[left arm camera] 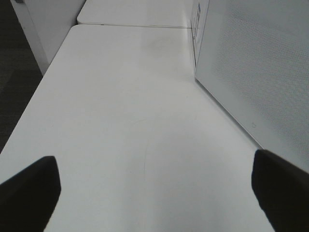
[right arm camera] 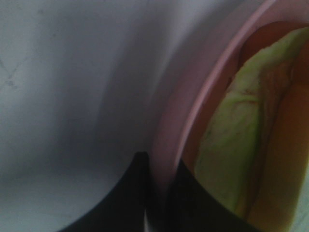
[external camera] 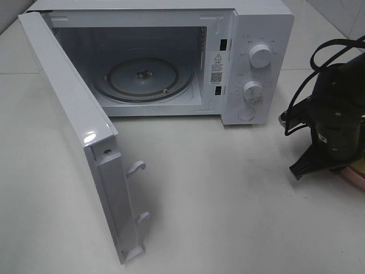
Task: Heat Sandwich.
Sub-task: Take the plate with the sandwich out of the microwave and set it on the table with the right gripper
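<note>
The microwave door [external camera: 80, 142] swings open at the lower left of the high view. At the far right edge, the right end effector [right arm camera: 157, 193] pinches the pink plate [right arm camera: 193, 96] by its rim — the sandwich [right arm camera: 241, 145] on it looks soft and loose, best carried level by the stiff plate. Its long axis cannot be told. The left end effector [left arm camera: 154, 193] is spread over the counter [left arm camera: 145, 121].

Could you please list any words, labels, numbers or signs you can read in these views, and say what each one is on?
Nothing can be read for certain.
Warning sticker with triangle and code square, on the microwave front frame: print too small.
Markings around the upper dial and lower dial: too small.
Wrist views: no text.
</note>
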Motion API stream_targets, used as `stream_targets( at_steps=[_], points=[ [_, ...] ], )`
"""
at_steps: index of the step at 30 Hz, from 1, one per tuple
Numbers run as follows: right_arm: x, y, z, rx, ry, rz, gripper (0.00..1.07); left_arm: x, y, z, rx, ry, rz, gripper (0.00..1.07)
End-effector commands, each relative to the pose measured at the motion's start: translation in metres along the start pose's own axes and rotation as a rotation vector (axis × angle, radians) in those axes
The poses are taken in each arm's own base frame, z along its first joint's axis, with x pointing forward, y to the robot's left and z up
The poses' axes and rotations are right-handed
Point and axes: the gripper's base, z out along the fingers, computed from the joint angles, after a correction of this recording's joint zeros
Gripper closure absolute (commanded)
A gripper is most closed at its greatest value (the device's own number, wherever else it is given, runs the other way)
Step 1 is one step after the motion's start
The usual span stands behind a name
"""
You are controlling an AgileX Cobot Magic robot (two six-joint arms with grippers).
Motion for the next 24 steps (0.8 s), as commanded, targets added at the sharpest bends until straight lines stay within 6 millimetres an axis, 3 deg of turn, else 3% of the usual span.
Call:
stream_targets(
  at_steps=[1,16,24],
  points=[
    [-0.0006,-0.0032,0.0022,0.026,0.006,-0.009,1.07,0.0023,-0.0004,-0.0027,0.002,-0.023,0.0,0.05],
    [0.002,0.0022,0.0116,0.029,0.047,-0.024,0.98,0.0023,-0.0004,-0.0027,0.002,-0.023,0.0,0.05],
    [0.0032,0.0006,0.0105,0.04,0.059,-0.019,0.8,0.0023,-0.0004,-0.0027,0.002,-0.023,0.0,0.05]
  ],
)
